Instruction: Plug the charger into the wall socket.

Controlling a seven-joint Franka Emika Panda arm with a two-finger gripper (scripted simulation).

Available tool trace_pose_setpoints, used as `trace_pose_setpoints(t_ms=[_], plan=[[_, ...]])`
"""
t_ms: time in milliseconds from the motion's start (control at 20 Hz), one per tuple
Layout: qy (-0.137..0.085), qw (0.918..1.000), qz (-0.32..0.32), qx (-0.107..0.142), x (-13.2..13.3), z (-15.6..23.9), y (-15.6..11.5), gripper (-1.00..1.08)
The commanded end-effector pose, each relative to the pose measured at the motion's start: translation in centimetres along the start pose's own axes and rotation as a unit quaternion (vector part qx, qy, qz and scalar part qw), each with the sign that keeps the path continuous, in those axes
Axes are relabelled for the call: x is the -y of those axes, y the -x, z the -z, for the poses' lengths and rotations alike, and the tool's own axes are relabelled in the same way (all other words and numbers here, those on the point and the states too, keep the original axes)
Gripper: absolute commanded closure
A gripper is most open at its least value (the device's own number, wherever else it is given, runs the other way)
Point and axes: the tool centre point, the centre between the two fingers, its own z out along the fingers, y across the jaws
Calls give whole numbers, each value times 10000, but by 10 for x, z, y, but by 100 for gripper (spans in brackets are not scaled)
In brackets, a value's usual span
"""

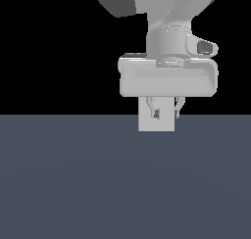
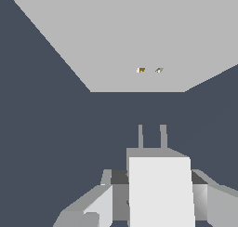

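Note:
The charger is an off-white block whose two thin grey prongs point toward the wall socket. The socket is a flat light-grey plate with two tiny yellowish holes. A gap of dark floor separates the prongs from the plate. My gripper is shut on the charger, with a finger on either side of the block. In the exterior view my gripper hangs just in front of the upright socket plate, and the charger blends with the plate there.
A dark blue-grey floor spreads around the socket. The white gripper body and the arm above it fill the upper middle of the exterior view, against a black background.

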Motion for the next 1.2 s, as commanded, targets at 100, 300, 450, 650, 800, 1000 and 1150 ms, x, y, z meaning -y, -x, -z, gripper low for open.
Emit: trace_pose_setpoints(t_ms=[100,300,450,650,800,1000,1150], plan=[[-1,10000,7,1,0,0,0,108],[-1,10000,7,1,0,0,-3,108],[-1,10000,7,1,0,-1,-9,108],[1,10000,11,2,0,-3,-23,108],[1,10000,13,2,0,-5,-34,108],[1,10000,16,3,0,-6,-45,108],[1,10000,16,3,0,-7,-50,108]])
